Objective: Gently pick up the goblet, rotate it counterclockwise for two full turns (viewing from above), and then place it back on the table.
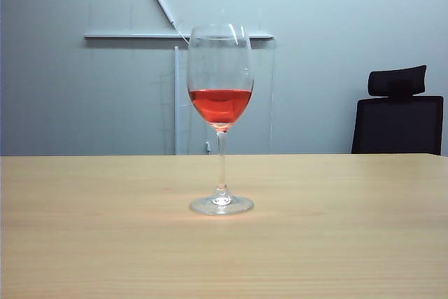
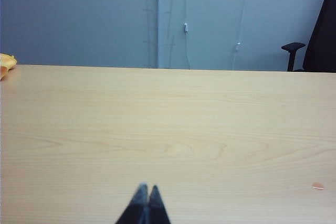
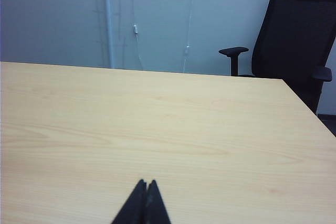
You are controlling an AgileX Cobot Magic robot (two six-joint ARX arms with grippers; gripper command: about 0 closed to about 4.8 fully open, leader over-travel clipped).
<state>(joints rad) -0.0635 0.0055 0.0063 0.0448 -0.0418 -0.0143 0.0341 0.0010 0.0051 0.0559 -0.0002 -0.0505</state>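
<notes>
The goblet [image 1: 220, 118], a clear stemmed glass with red liquid low in its bowl, stands upright on the light wood table [image 1: 84, 243] in the middle of the exterior view. No arm or gripper shows in that view. In the left wrist view my left gripper [image 2: 147, 187] is shut and empty, low over bare tabletop [image 2: 168, 129]. My right gripper [image 3: 146, 182] is also shut with nothing between its fingers, above the table [image 3: 157, 129] in the right wrist view. Neither wrist view shows the goblet.
A black office chair [image 1: 399, 113] stands behind the table's far right edge, and also shows as the chair [image 3: 299, 30] past the table corner. A yellow-orange object [image 2: 6, 63] lies at the far edge. A small pinkish spot [image 2: 317, 185] marks the wood.
</notes>
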